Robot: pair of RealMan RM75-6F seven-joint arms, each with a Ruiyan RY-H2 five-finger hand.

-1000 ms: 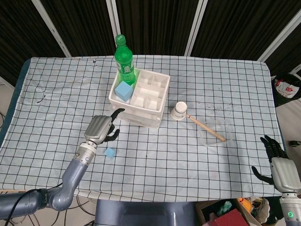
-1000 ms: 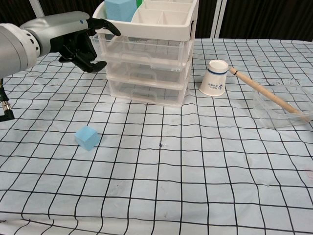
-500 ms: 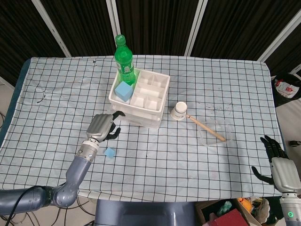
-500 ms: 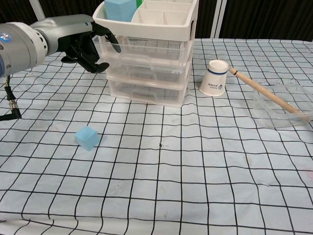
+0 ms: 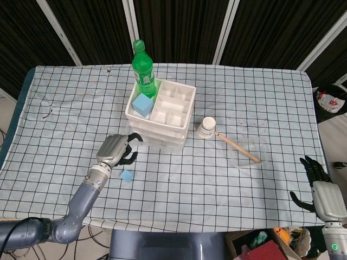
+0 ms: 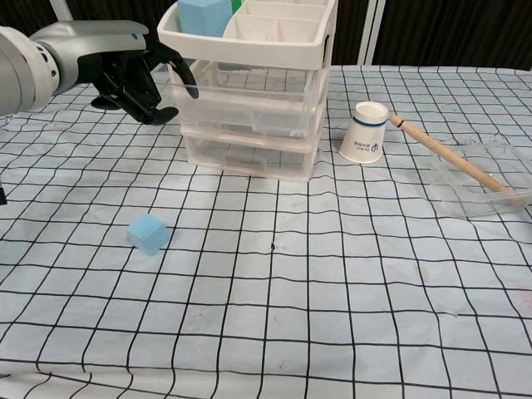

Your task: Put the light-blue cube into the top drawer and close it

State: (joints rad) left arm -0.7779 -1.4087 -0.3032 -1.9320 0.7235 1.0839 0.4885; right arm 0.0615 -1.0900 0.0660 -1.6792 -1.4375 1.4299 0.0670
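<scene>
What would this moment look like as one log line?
left hand: fingers on top drawer front | drawer: partly out | light-blue cube: on table | right hand: idle

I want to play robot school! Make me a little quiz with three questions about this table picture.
1. True or false: the small light-blue cube lies on the tablecloth, not in a drawer.
2. Which hand is at the top drawer of the drawer unit? A) left hand B) right hand C) both
3. Fill in: the wooden stick rests in the clear ____, with its other end beside the upside-down paper cup.

Key
1. True.
2. A. The right hand hovers over the table's right edge, holding nothing.
3. Tray.
</scene>
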